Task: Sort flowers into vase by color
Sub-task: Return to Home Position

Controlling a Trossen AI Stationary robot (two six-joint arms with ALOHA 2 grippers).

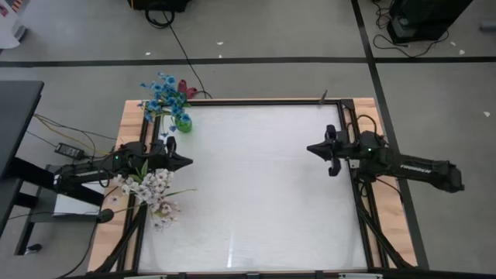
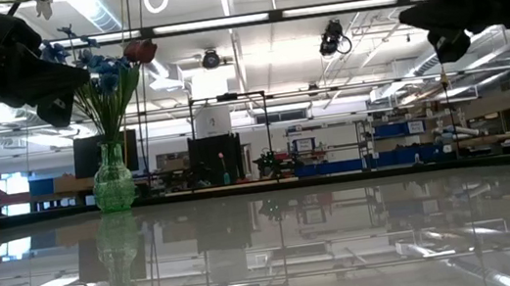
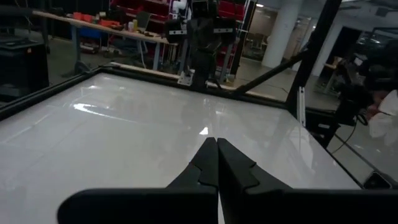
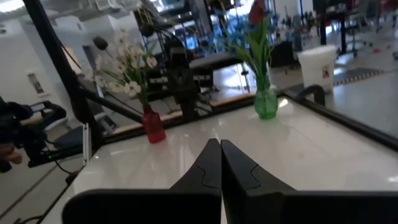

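Table (image 1: 263, 201): no loose stem lies on it. All the flowers in view stand in vases at the left edge of the high view.

- Green vase (image 1: 184, 122), upper left corner of the table: blue flowers (image 1: 161, 93), with one dark red head (image 1: 186, 87) among them. Stems are upright and fan slightly.
- Red vase (image 4: 153, 127), lower left of the table: seen clearly only from the right wrist camera, since the blooms hide it from above. It holds white flowers (image 1: 149, 186); the darker heads among them are too small to tell apart.

Left gripper (image 1: 188, 163): fingers pressed together, nothing between them. It sits left of centre, pointing toward the right of the frame. The left arm runs between the two bouquets, blue above it and white just below, with the white sprays overlapping the arm's outline. Whether they touch, I cannot tell.

Right gripper (image 1: 311, 147): fingers also together and empty. It sits right of centre, pointing left at the vases across bare table, well apart from both.

Judgement: sorting looks finished, and what remains is drawing back. The left arm is by far the nearer to the flowers, so its retreat is the one to watch. The long axis of the stems is vertical, so a sideways sweep could catch the white heads beside it. Pulling straight back along its own line toward frame left looks safest. The right arm has open room.
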